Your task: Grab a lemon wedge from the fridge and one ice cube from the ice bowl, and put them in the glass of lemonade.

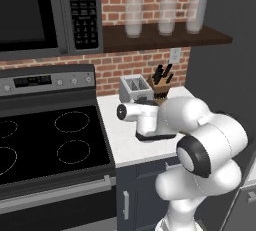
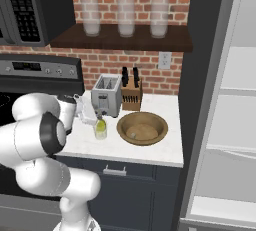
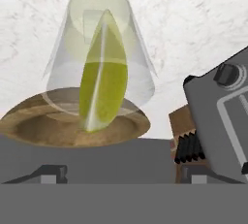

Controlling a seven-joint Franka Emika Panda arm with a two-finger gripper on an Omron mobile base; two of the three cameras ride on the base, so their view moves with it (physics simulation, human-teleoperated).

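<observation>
My gripper (image 3: pixel 126 172) hangs open just above the glass of lemonade (image 3: pixel 99 48), its two fingertips (image 3: pixel 52 171) far apart. Between them and the glass, the yellow-green lemon wedge (image 3: pixel 101 77) stands on end, point down, over the glass mouth and touching neither finger. From the right base camera the glass of lemonade (image 2: pixel 101 130) stands on the white counter, the lemon wedge (image 2: pixel 101 124) at its mouth, and my gripper (image 2: pixel 92 115) is right over it. The wooden ice bowl (image 2: pixel 125 121) sits just right of the glass. The fridge (image 2: pixel 235 100) stands open at the right, showing white shelves.
A toaster (image 2: pixel 106 95) and a knife block (image 2: pixel 131 92) stand behind the glass against the brick wall. Three tall frosted glasses (image 2: pixel 126 22) sit on the shelf above. The stove (image 1: pixel 50 140) and microwave (image 1: pixel 45 10) lie left of the counter.
</observation>
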